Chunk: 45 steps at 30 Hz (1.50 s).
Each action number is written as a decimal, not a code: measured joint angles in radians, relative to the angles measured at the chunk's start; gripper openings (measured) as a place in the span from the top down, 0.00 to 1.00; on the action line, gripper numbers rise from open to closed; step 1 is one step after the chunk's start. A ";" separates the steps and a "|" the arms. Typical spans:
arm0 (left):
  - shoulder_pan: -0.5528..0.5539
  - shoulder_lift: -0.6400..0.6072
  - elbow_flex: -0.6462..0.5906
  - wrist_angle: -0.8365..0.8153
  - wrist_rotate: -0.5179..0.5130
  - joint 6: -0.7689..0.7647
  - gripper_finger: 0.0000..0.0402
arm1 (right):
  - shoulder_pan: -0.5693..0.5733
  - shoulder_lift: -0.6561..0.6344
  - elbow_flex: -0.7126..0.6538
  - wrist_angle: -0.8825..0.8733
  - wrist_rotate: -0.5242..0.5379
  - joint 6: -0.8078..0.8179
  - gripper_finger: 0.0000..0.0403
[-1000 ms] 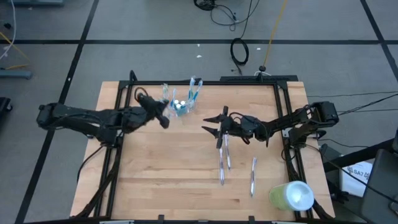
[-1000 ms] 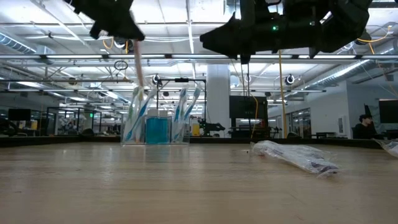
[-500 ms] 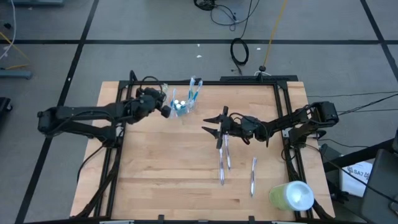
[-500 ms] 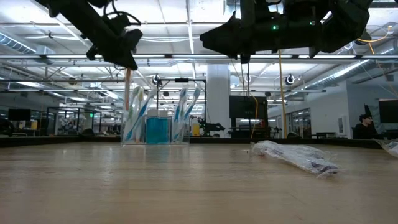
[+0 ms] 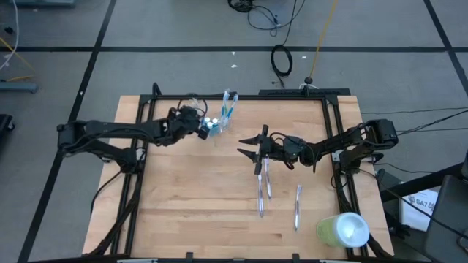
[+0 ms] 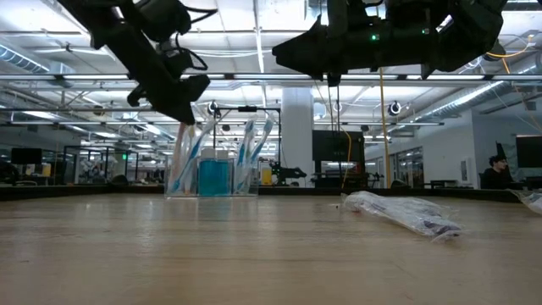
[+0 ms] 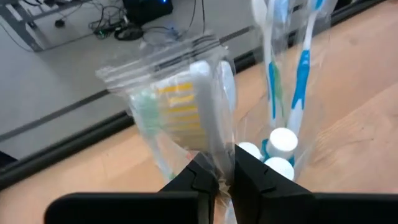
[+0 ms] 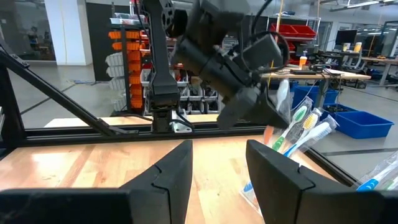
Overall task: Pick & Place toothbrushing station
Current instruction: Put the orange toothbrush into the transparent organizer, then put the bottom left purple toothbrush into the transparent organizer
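Toothbrushing station: we see a small clear cup near the worktop's far edge, left of its middle, with blue-and-white toothbrushes standing in it and white-capped tubes at its bottom.
Cup from the low view: upright on the wood, brushes leaning outward at both sides, blue contents showing in the middle.
Wrapped toothbrush: we see a brush in a clear bag, its head with yellow, green and white bristles, held just beside the cup's rim.
Left gripper: our left gripper is right at the cup, on its left side, and hangs above its rim in the low view; the jaws are pinched nearly together on the clear wrapping of the bagged brush, as the left wrist view shows.
Right gripper: our right gripper hovers over the middle of the worktop, well apart from the cup, pointing toward the left; the jaws stand apart with bare wood between them and hold nothing.
Loose brushes: two wrapped brushes lie side by side just under and nearer than the right gripper; a third lies apart, toward the near right corner.
Green cylinder: a lime-green cylinder with a white end sits at the near right corner.
Worktop: we see pale wood inside a black frame.
Room: a person sits far off, seen in the low view.
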 joint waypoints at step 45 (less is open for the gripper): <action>0.054 0.092 0.140 -0.276 0.130 0.009 0.50 | 0.000 0.000 0.000 0.003 0.000 0.000 0.64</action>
